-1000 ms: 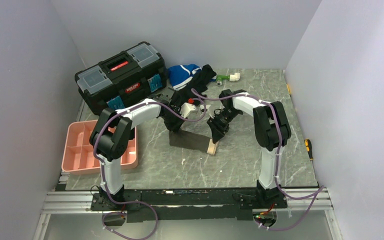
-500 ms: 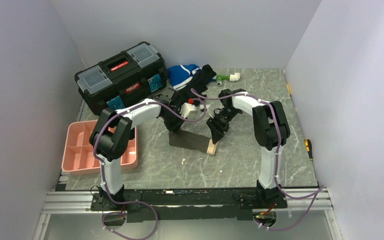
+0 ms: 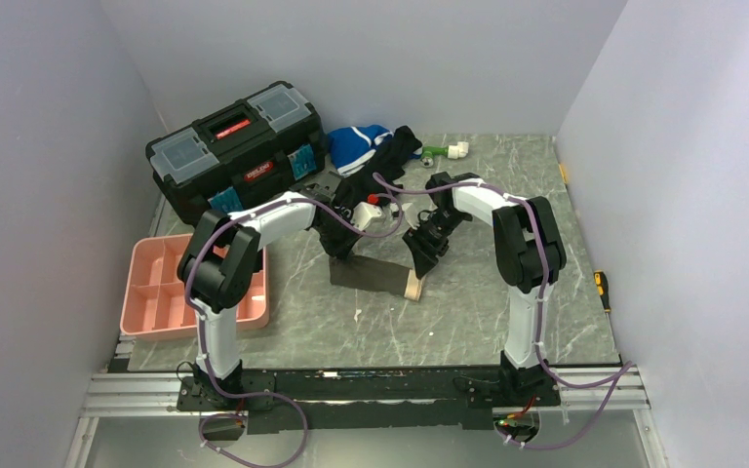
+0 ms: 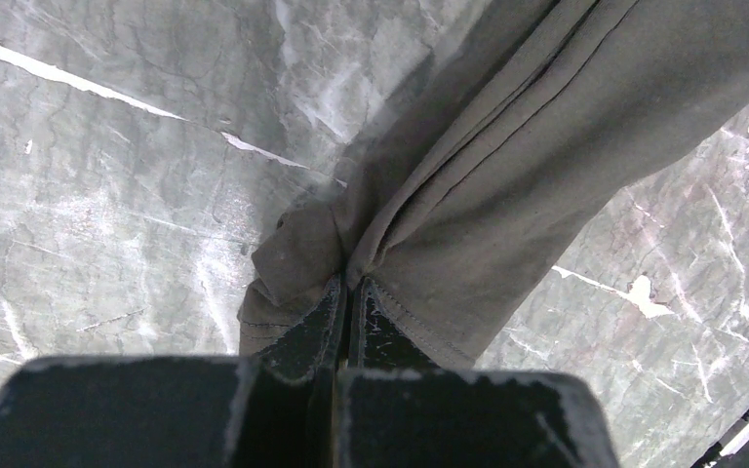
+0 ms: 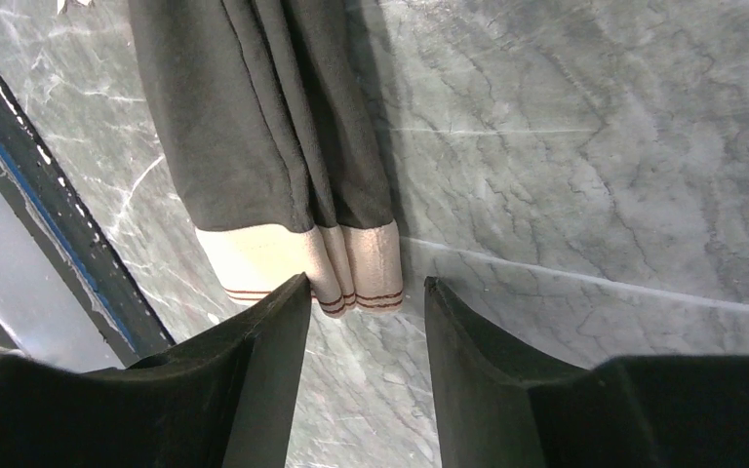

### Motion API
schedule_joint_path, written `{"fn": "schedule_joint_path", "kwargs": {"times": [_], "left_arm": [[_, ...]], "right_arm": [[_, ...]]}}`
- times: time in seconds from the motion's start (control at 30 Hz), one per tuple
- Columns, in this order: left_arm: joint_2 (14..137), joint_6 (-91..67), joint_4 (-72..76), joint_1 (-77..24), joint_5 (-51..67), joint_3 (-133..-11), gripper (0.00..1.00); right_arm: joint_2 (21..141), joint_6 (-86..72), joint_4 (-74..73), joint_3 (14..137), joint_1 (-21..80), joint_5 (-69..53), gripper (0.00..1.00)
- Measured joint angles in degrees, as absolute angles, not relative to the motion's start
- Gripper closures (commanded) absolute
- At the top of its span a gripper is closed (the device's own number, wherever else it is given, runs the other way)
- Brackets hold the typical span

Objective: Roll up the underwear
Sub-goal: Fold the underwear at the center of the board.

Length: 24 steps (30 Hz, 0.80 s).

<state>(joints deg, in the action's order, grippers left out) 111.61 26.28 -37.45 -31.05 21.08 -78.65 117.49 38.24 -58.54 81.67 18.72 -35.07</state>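
The underwear (image 3: 375, 275) lies folded into a long strip on the marble table, dark grey-brown with a beige waistband (image 3: 413, 287) at its right end. My left gripper (image 3: 336, 246) is shut on the strip's left end; the left wrist view shows the fingertips (image 4: 349, 288) pinched on bunched fabric (image 4: 468, 195). My right gripper (image 3: 419, 261) is open just above the waistband end. In the right wrist view its fingers (image 5: 361, 292) straddle the folded waistband (image 5: 302, 258), with the table showing between them.
A pink compartment tray (image 3: 161, 288) sits at the front left. A black toolbox (image 3: 234, 146) stands at the back left. A blue-and-white garment (image 3: 356, 146) and a black garment (image 3: 390, 161) lie behind the arms, with a small green-and-white object (image 3: 446, 150) beside them.
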Motion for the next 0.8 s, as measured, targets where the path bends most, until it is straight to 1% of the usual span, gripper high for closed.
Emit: {"fn": "schedule_joint_path", "kwargs": {"times": [0.2,0.37,0.5,0.53,0.63,0.8], "left_arm": [[111.9,26.8,-37.6,-31.2,21.1,-78.7,1.00],[113.1,28.1,-38.9,-31.6,20.8,-79.8,0.92],[113.9,29.2,-40.1,-32.2,19.7,-80.9,0.91],[114.0,29.3,-40.2,-32.4,19.6,-81.0,0.92],[114.1,29.5,-40.2,-32.6,19.0,-81.0,1.00],[114.1,29.2,-40.1,-32.7,18.9,-81.0,1.00]], "right_arm": [[117.5,35.5,-57.3,81.4,18.9,-33.6,0.54],[117.0,33.7,-55.9,80.6,18.9,-33.0,0.56],[116.2,32.6,-54.3,79.5,19.1,-31.9,0.58],[116.1,32.4,-54.0,79.4,19.2,-31.7,0.57],[115.7,32.0,-53.4,78.8,19.3,-31.5,0.53],[114.7,31.9,-53.0,78.1,19.4,-31.8,0.46]]}}
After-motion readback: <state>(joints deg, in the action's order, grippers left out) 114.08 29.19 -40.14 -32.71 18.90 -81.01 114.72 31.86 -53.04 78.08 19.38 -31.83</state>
